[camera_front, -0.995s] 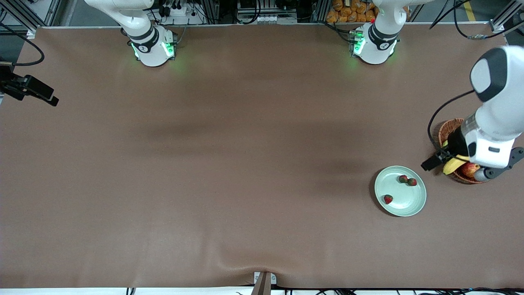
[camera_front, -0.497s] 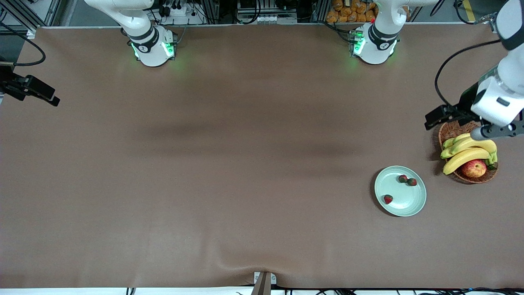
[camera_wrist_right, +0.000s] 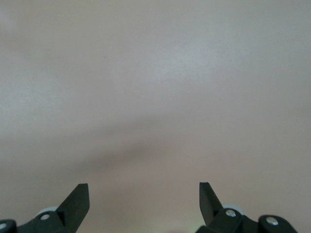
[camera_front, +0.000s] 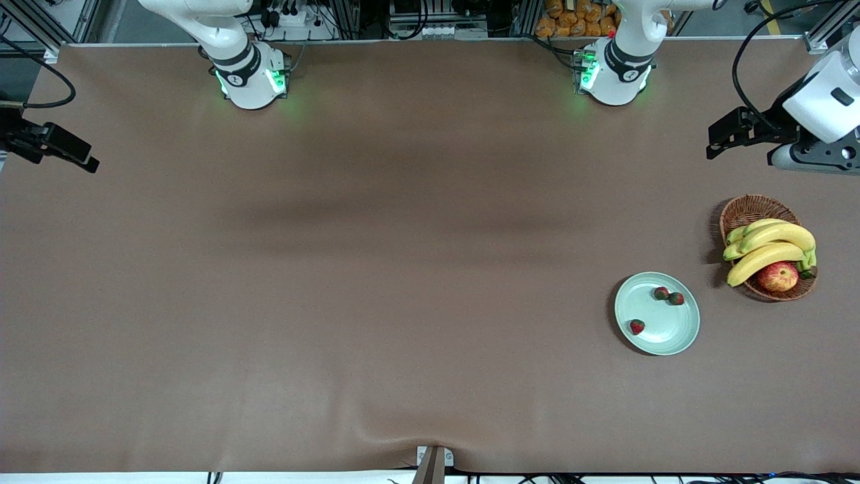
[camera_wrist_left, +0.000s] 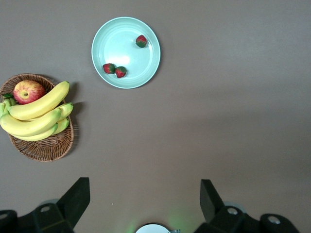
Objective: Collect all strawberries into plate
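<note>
Three strawberries (camera_front: 662, 293) (camera_front: 676, 298) (camera_front: 637, 327) lie in the pale green plate (camera_front: 666, 333) toward the left arm's end of the table. In the left wrist view the same plate (camera_wrist_left: 121, 43) holds a pair of berries (camera_wrist_left: 109, 68) (camera_wrist_left: 120, 72) and a single one (camera_wrist_left: 141, 41). My left gripper (camera_wrist_left: 145, 182) hangs open and empty, high over bare table between the basket and the robots' edge. My right gripper (camera_wrist_right: 143, 185) is open and empty too, over bare table at the right arm's end, where that arm waits.
A brown wicker basket (camera_front: 744, 210) stands beside the plate, closer to the table's end, and holds bananas (camera_front: 769, 245) and a red-yellow apple (camera_front: 778, 275). The left arm's hand (camera_front: 816, 111) shows at the edge of the front view. The brown table (camera_front: 403, 269) stretches wide.
The left arm has risen and drawn back from over the basket toward the robots' edge, uncovering the bananas and apple. Strawberries, plate and right arm have not moved.
</note>
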Controlling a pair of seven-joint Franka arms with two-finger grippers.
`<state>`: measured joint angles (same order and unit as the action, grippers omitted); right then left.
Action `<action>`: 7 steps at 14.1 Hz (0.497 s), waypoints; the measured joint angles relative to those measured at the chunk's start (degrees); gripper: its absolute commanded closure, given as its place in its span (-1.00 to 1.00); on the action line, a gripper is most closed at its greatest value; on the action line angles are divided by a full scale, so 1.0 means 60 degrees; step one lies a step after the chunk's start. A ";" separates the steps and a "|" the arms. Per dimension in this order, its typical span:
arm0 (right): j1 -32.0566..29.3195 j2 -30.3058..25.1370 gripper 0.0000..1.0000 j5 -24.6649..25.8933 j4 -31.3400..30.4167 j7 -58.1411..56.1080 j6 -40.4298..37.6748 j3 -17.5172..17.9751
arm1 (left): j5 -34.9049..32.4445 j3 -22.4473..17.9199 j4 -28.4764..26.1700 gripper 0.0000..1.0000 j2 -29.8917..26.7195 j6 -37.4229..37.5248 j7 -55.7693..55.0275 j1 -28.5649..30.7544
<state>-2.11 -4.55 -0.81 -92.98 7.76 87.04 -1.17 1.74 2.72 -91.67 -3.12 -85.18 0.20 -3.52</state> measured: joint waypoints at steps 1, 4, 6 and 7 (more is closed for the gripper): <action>0.0000 0.0000 -1.00 0.0000 -0.0001 0.0000 -0.0003 -0.0001 | -0.0013 0.0101 0.0002 -1.00 0.0000 0.0073 -0.0061 -0.0003; 0.0000 0.0000 -1.00 0.0000 -0.0005 -0.0001 -0.0025 -0.0004 | -0.0107 0.0473 0.0031 -1.00 -0.0002 0.0255 -0.0511 -0.0007; 0.0000 0.0000 -1.00 0.0000 -0.0009 -0.0002 -0.0024 -0.0005 | -0.0140 0.0455 0.0061 -1.00 -0.0020 0.0284 -0.0550 0.0055; 0.0000 0.0000 -1.00 0.0000 -0.0013 -0.0002 -0.0022 -0.0006 | -0.0173 0.0425 0.0076 -1.00 -0.0044 0.0291 -0.0539 0.0167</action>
<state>-2.11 -4.55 -0.80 -93.06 7.74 86.91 -1.20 0.70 5.28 -91.21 -3.38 -83.43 -3.03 -2.52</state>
